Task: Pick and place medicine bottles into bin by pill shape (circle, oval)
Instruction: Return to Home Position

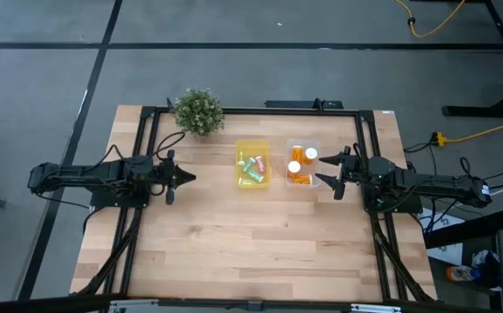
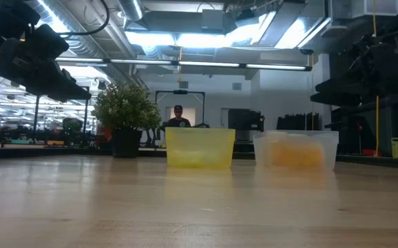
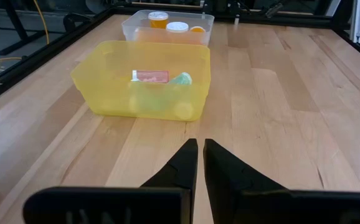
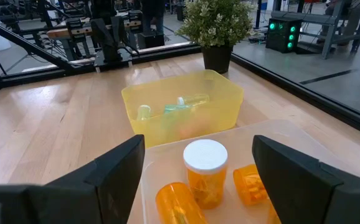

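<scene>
Translucent orange white-capped medicine bottles [image 1: 299, 165] lie in the clear plastic bin [image 1: 304, 142]; pastel vials [image 1: 251, 167] lie in the yellow plastic bin [image 1: 252, 142] just left of it. Right gripper [image 1: 323, 169] gapes wide right of the clear bin; left gripper [image 1: 191, 177], nearly closed, hangs left of the yellow one

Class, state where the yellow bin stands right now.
In the high view, the yellow bin stands near the table's middle, just left of the transparent bin, below and right of the potted plant.
</scene>
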